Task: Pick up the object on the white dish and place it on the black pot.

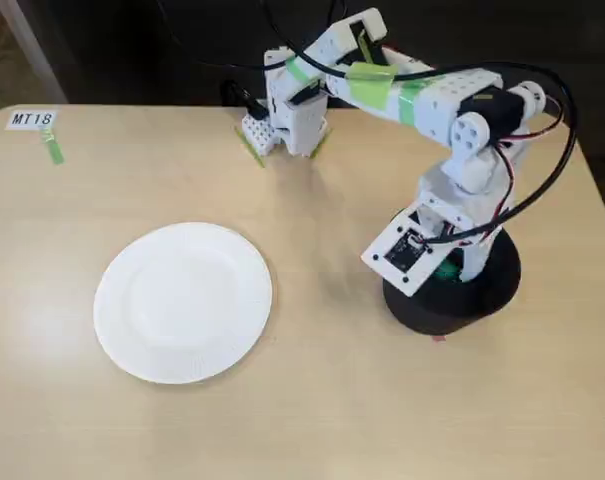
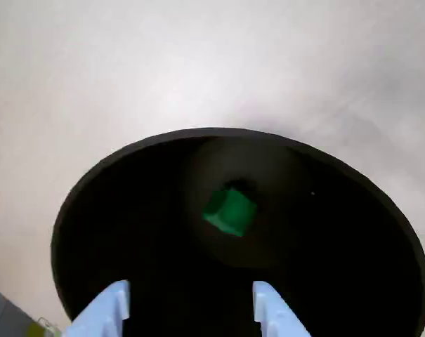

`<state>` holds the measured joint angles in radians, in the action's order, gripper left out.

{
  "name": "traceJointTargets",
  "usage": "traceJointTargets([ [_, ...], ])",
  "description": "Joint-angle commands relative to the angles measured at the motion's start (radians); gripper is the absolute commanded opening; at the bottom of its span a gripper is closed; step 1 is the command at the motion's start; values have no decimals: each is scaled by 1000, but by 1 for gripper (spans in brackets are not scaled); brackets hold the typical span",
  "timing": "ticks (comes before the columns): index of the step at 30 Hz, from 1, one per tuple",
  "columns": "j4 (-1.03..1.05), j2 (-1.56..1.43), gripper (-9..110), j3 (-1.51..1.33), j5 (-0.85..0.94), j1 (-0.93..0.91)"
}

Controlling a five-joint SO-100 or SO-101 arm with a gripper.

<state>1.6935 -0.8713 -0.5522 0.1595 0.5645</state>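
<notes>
Inside the matte black pot (image 2: 128,210), we are seeing the small glossy green cube (image 2: 230,212) lying tilted on the dark floor, our gripper (image 2: 191,309) hanging spread and empty above it.

Fixed view is evenly lit and a bit soft, faint shadows under the arm. Wrist view's table (image 2: 198,63) looks washed out and blurry — the black pot (image 2: 128,232) interior goes near pure black.
</notes>
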Motion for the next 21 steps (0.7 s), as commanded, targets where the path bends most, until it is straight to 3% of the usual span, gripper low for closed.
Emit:
traceJointTargets([
  [1,6,-97,19,-2,-14,-17],
  [3,6,-123,0,-2,-63,-34],
  [11,5,-468,0,-69,-51,-169],
  [21,-35,-879,0,-74,-28,-584],
])
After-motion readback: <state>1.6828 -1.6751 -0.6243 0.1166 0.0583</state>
